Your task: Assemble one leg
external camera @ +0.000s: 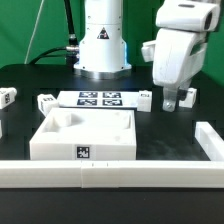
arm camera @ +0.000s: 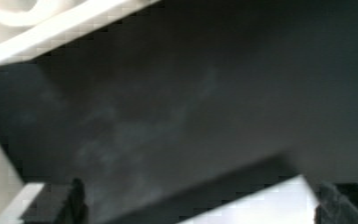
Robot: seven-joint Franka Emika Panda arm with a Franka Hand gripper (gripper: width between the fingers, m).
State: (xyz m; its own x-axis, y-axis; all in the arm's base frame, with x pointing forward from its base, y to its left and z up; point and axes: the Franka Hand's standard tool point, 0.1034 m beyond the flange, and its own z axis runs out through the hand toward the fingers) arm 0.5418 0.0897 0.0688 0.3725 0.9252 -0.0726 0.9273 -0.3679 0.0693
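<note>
Your pincer (external camera: 171,103) hangs released over the dark surface (external camera: 160,135) at the exterior view's right. The wrist view shows its fingers (arm camera: 59,203) wide apart with nothing between them. The leg (external camera: 187,96) stands on the surface just beside the pincer, further to the exterior view's right, untouched. To grasp it well, I judge you should first centre the jaws over that post and square them to its flat sides, then descend and close low enough that it cannot tip. A second leg (external camera: 145,98) waits by the marker board (external camera: 100,98). The panel (external camera: 85,135), the only tray-like thing, lies near the middle and holds nothing I can see.
</note>
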